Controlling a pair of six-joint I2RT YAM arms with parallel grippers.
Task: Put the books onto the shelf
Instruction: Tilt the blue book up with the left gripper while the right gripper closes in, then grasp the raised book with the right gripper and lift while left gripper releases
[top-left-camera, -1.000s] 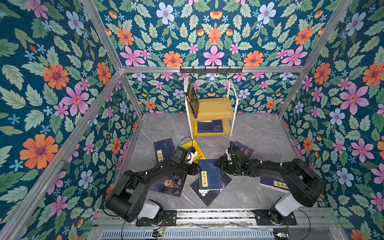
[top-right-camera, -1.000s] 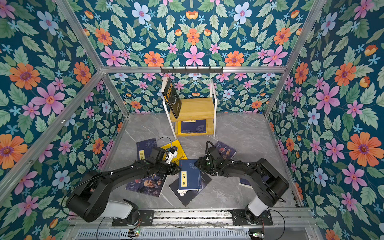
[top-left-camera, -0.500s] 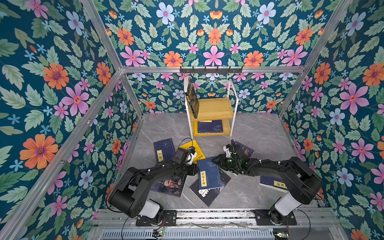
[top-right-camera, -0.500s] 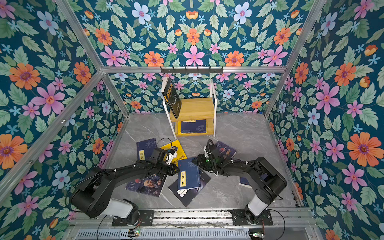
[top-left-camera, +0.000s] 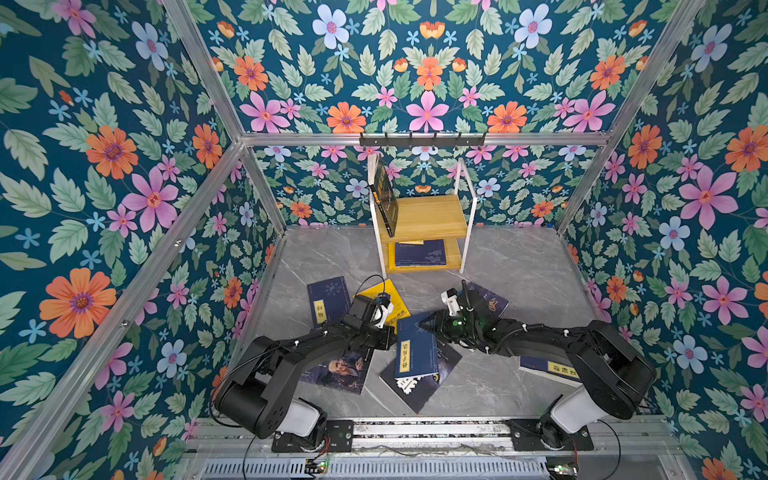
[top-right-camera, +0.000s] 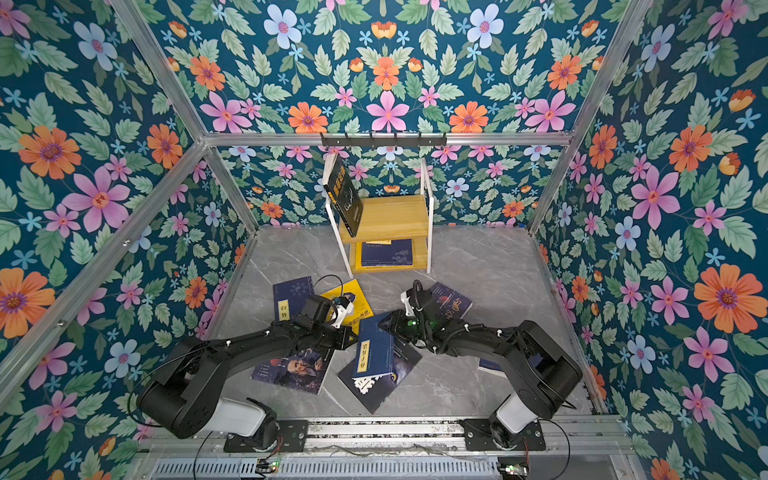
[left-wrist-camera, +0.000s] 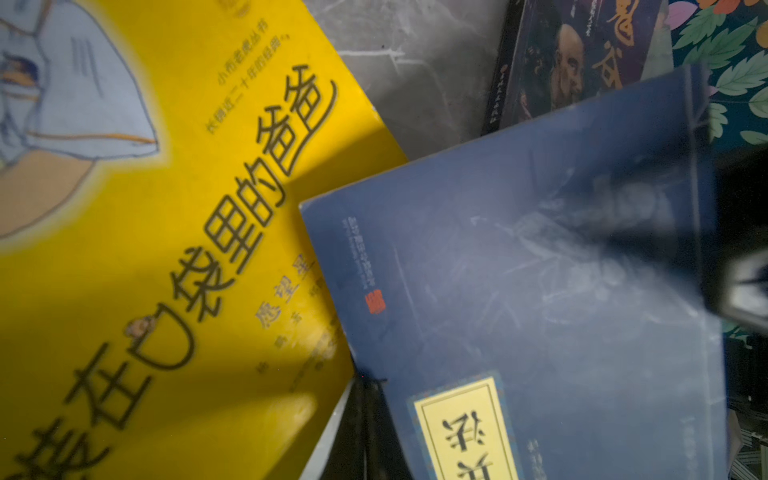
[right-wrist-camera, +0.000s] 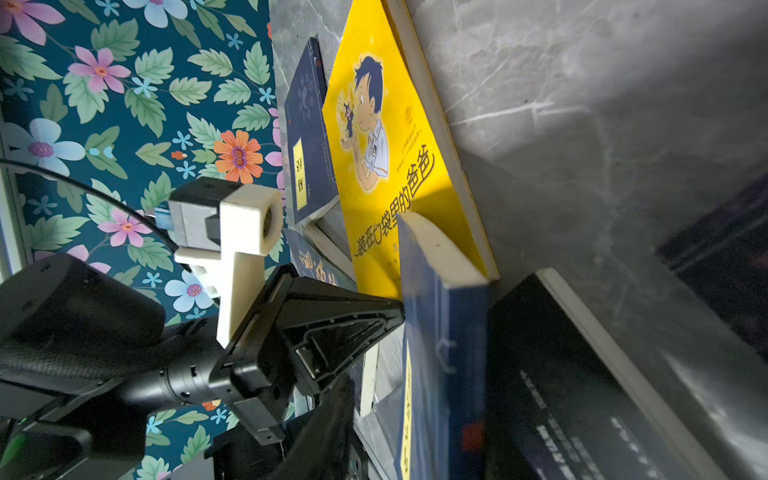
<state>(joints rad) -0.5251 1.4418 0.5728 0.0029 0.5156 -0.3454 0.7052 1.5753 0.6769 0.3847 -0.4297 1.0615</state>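
Both top views: bright, even light from overhead, sharp throughout. The rails (top-left-camera: 203, 62) splay wide toward the corners. Floor (top-left-camera: 519, 266) matte, faint shadows only.

Left wrist view: dim, soft focus all over. Broad shadow band across the yellow book (left-wrist-camera: 166, 208), lit patches either side. Navy book (left-wrist-camera: 540, 291) smeared, scuffs catching light.

Right wrist view: yellow cover crisp. Black book (right-wrist-camera: 582, 395) close, blurred, with a sheen. Floor half shaded.

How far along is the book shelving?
Done: two on the shelf, a black book leaning on top, a navy book flat below. In hand: left gripper, shut, and right gripper at the edges of the middle navy book. Left: seven on the floor, that one included.
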